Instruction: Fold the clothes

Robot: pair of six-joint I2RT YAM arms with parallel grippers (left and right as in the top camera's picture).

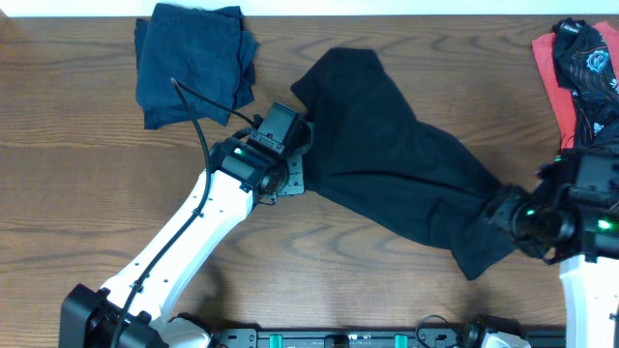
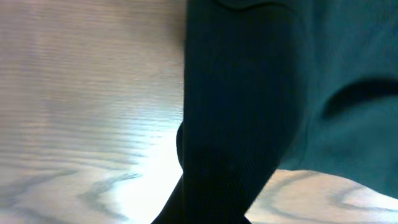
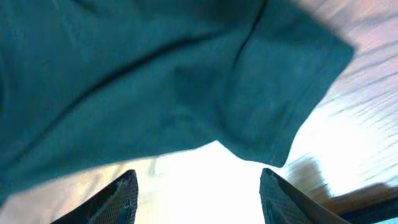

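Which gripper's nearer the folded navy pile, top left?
Left. The left gripper sits just right of the folded navy pile; the right gripper is far across, at the black shirt's lower-right end.

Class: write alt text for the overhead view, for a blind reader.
A crumpled black fabric T-shirt lies diagonally across the brown wooden table, with the left pincer at its left edge and the right pincer at its lower-right end. Folded navy cloth sits top left; a coral-red and black garment heap top right.
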